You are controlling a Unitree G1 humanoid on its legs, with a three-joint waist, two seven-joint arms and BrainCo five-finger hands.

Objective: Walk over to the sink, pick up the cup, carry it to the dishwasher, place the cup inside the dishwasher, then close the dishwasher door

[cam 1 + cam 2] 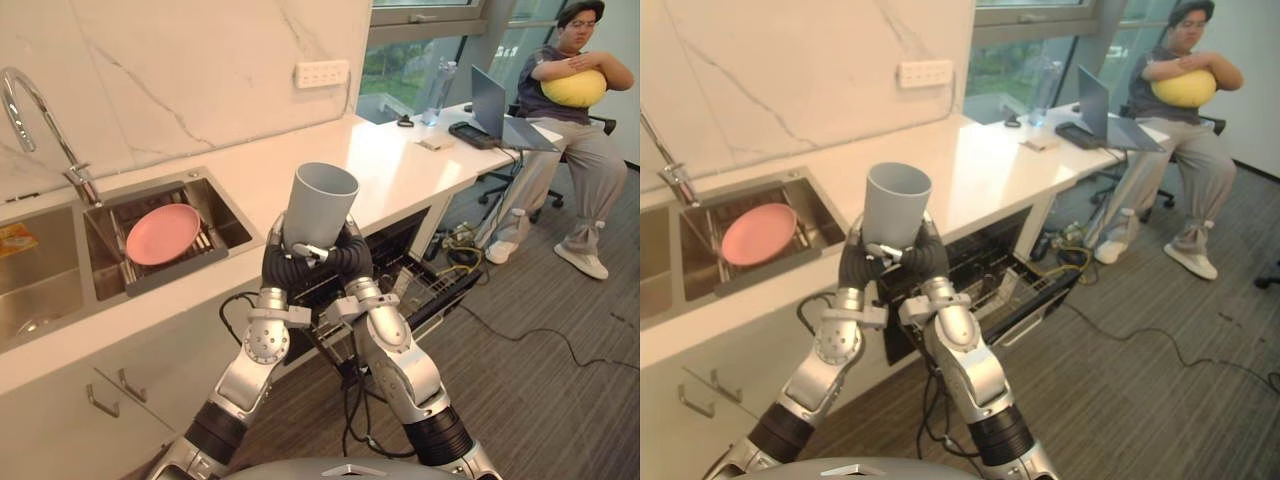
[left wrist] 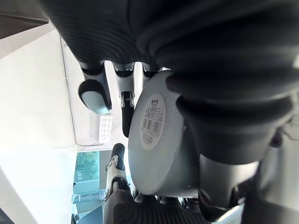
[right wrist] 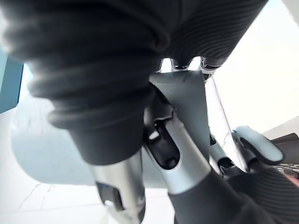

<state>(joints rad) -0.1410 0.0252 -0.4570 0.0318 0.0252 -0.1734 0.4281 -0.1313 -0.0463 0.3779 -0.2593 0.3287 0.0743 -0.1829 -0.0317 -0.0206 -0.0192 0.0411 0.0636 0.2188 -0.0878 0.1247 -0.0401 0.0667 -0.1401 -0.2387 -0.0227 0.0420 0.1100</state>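
A grey cup (image 1: 320,200) stands upright, mouth up, in front of me above the counter's front edge. My left hand (image 1: 283,265) clasps its lower part, fingers curled round it; my right hand is at its other side, fingers still open. The left wrist view looks at the cup's base (image 2: 154,149) with a barcode sticker on it. Below and behind the hands is the dishwasher (image 1: 432,288), its door down and its wire rack pulled out.
The steel sink (image 1: 60,285) lies at the left with a pink plate (image 1: 163,233) in a rack and a faucet (image 1: 40,120). A person (image 1: 570,110) sits at the far right by a laptop (image 1: 495,105) on the white counter (image 1: 400,165). Cables run over the floor.
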